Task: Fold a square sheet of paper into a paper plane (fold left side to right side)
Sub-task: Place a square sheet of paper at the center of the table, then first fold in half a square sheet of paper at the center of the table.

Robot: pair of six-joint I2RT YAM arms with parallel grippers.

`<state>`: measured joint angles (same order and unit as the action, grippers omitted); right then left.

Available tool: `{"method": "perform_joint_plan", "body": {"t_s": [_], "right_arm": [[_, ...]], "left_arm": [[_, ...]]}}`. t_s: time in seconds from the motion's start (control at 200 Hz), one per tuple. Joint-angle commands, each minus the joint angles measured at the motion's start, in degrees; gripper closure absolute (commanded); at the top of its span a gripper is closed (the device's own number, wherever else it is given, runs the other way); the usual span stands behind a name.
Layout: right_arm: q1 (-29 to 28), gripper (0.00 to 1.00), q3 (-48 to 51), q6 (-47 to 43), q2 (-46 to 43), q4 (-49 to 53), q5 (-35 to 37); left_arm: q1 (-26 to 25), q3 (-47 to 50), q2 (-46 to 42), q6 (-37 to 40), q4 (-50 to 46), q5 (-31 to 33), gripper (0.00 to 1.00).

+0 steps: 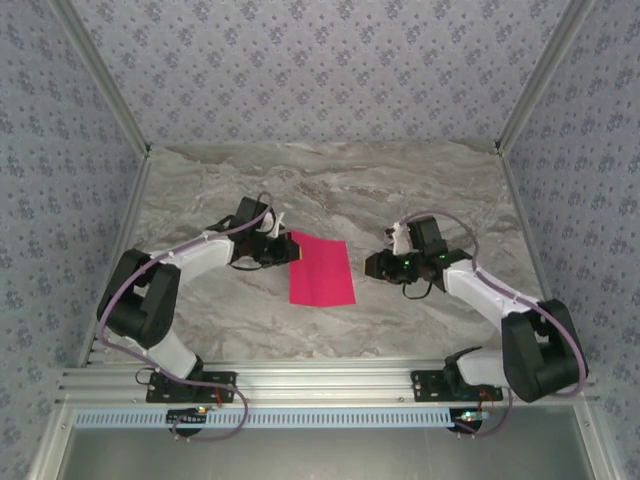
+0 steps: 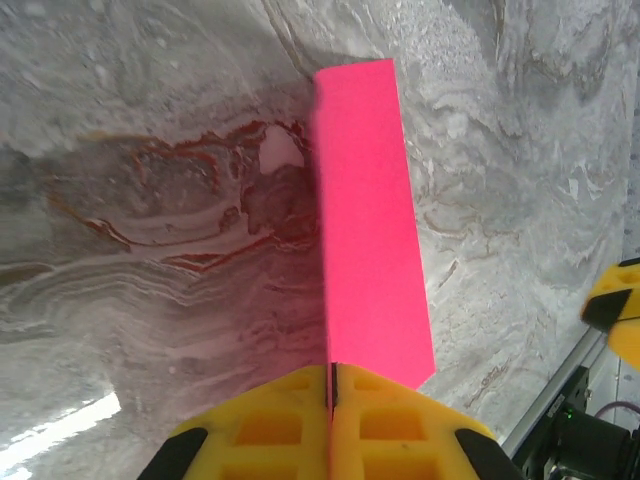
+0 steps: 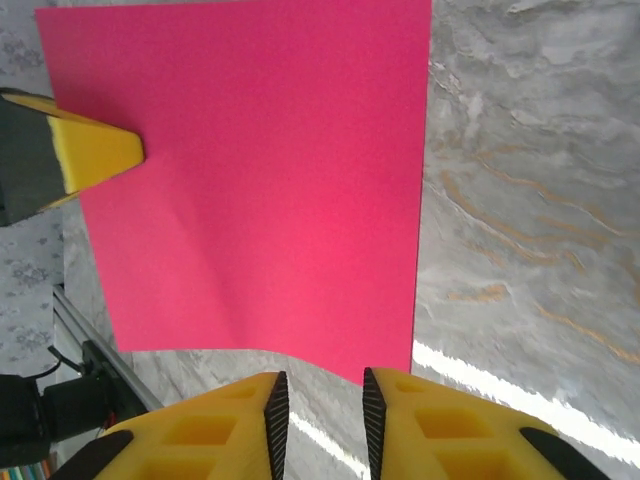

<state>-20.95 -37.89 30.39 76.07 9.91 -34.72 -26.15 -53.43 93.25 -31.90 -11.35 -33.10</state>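
Now L gripper (image 2: pixel 331 378) clamped on sheet (image 1: pixel 321 272) edge; R gripper (image 3: pixel 325 392) apart, just beside opp. edge.

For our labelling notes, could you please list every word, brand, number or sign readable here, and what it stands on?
None: no text can be read anywhere. The square sheet of paper is plain pink, and the table and the patterned walls carry no writing.

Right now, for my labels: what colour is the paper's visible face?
The paper is bright magenta-pink; clearest from the right wrist.
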Motion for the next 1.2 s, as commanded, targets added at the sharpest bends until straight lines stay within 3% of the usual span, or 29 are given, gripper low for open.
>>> {"method": "perform_joint_plan", "body": {"t_s": [0.0, 0.265, 0.43, 0.695, 0.874, 1.194], "right_arm": [[-2.8, 0.71, -0.3, 5.2, 4.6, -7.4, 3.0], [-7.8, 0.71, -4.5, 9.3, 16.7, -10.9, 5.3], [-8.6, 0.71, -6.4, 8.6, 20.0, -5.7, 8.3], [-8.6, 0.71, -6.4, 7.4, 22.8, -1.0, 10.6], [-8.5, 0.71, -6.4, 6.6, 23.5, -1.0, 10.6], [-5.6, 0.67, -4.0, 8.6, 18.6, -10.4, 3.2]], "left_arm": [[0.0, -2.5, 0.3, 2.3, -3.4, -1.1, 0.97], [-0.1, -2.8, 0.1, -0.4, -3.0, -2.4, 0.86], [-0.3, -1.6, -1.0, -5.6, 1.0, -5.2, 0.66], [-2.3, -1.1, 0.6, -14.2, 9.2, -8.9, 0.47], [-3.6, -2.1, 3.5, -16.7, 12.7, -9.0, 0.42], [-4.5, -2.7, 7.2, -18.6, 15.9, -7.8, 0.39]]}}
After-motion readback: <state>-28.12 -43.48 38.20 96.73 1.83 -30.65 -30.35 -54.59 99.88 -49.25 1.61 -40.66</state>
